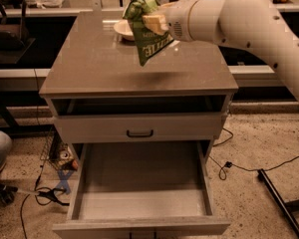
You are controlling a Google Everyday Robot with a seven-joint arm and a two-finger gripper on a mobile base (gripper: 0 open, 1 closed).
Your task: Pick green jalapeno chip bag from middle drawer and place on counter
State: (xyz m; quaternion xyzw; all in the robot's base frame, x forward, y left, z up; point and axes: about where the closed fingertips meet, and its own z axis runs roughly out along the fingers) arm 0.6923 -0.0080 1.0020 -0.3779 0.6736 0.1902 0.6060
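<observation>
My gripper [152, 21] is shut on the top of the green jalapeno chip bag [148, 39], which hangs down a little above the middle of the counter [89, 68]. The bag is crinkly green with white lettering. My white arm reaches in from the right. The middle drawer [139, 183] stands pulled open below, its grey floor bare.
A white bowl [123, 30] sits on the far part of the counter, partly behind the bag. A shut drawer front with a black handle [139, 133] is above the open drawer. Cables [229, 166] lie on the floor right, clutter on the left.
</observation>
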